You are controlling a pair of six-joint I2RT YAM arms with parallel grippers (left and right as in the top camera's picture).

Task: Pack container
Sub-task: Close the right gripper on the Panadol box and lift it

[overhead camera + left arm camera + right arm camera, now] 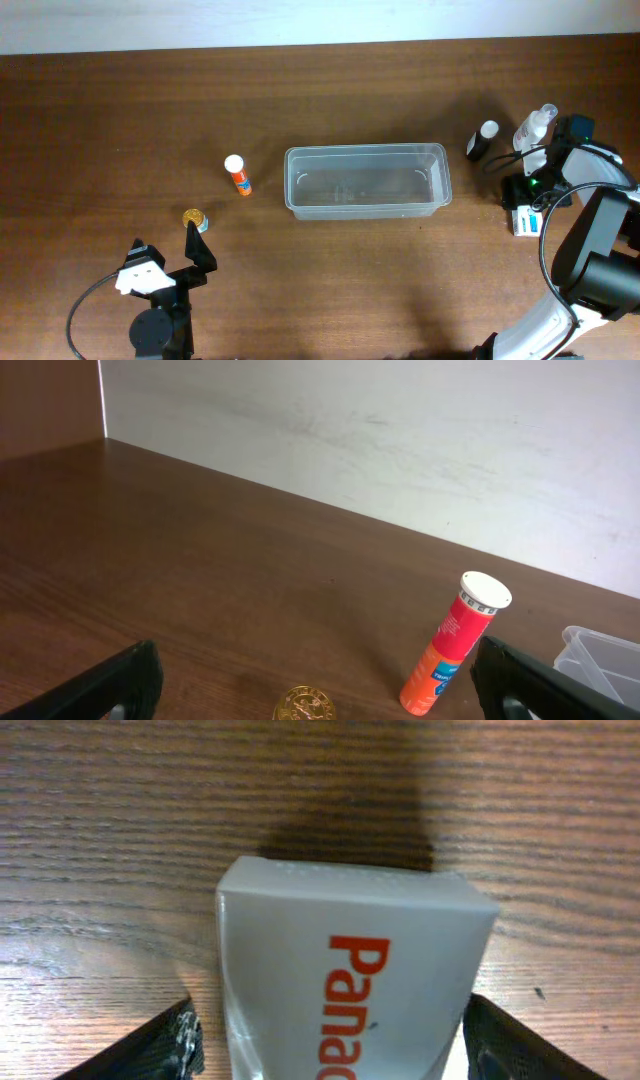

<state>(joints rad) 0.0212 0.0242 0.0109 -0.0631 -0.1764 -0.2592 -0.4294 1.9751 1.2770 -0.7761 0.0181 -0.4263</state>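
The container (365, 182), a clear shallow tub, stands empty at the table's middle; its corner (605, 650) shows at the right edge of the left wrist view. My right gripper (527, 198) is at the far right, lowered over a white box with orange lettering (350, 970), also seen from overhead (525, 222). Its jaws stand open (330, 1045) on either side of the box, with a thin gap at the left finger (170, 1045). My left gripper (170, 258) waits open (312, 678) near the front left, in front of a gold-lidded jar (306, 705).
An orange tube with a white cap (238, 175) stands left of the tub, in the left wrist view (455, 645) too. The gold-lidded jar (194, 219) sits nearer the front. A black bottle (482, 140) and a clear spray bottle (535, 127) stand at the back right.
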